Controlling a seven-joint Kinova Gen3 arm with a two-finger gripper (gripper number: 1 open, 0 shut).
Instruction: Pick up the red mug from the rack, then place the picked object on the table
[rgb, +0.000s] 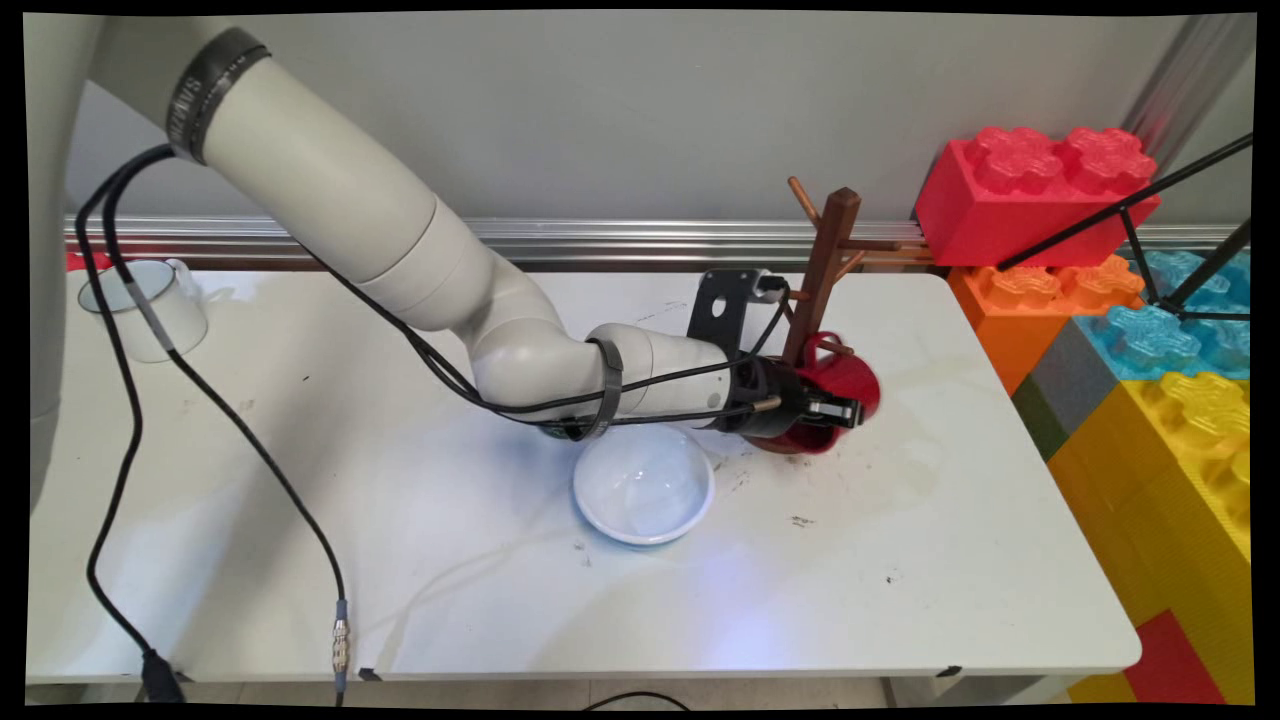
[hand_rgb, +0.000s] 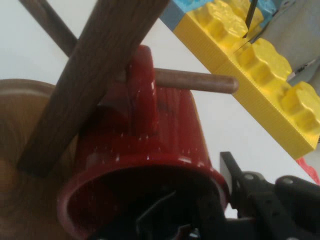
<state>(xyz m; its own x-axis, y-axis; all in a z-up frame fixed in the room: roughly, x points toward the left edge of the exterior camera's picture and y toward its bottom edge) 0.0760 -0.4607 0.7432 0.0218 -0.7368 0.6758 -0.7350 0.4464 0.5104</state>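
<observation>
- Gripping the red mug (rgb: 845, 385) by its wall: the hand (rgb: 835, 410) has one finger inside the mouth, one outside, clamped on the rim. The mug lies tilted, its handle hooked over a low peg of the wooden mug tree (rgb: 822, 270).
- Desk (rgb: 900, 560): flat, white, smooth, scuffed with dark specks just in front of the mug tree. Low friction, so the tree's base could slide if pushed sideways.
- Mug tree: dark wood, square post, round pegs angled upward, disc base. Tall and narrow; a sideways pull with the handle on the peg would likely tip it.
- White bowl (rgb: 643, 485): glossy, shallow, round, near the mug tree on its left front side, right under the forearm. A low swing could clip it.
- Red mug: glossy, probably ceramic, tapered body. A slick rim pinch may slip or rotate under its weight.
- White enamel-look cup (rgb: 140, 305): well apart from the mug tree, far left. No risk.
</observation>
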